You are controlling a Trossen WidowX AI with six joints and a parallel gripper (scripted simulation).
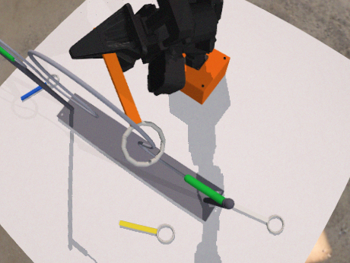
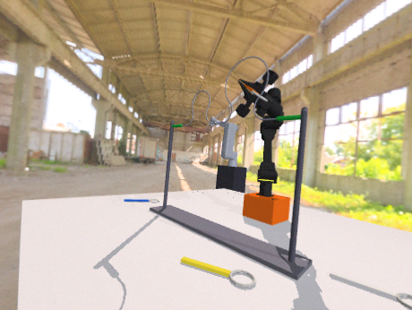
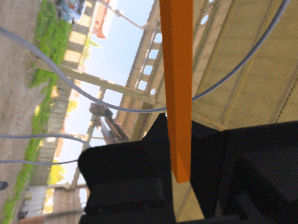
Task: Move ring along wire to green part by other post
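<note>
My gripper is shut on the orange handle, high above the table. The pale ring at the handle's far end is round the lower right side of the wire's large loop; in the exterior view it is nearly edge-on. The grey wire passes close to the handle; I cannot tell if there is contact. One green part adjoins the near post; the other green part adjoins the far post.
The grey base joins the posts. The yellow-handled ring tool, blue-handled one and white-handled one lie on the table. A smaller wire loop stands toward the far post.
</note>
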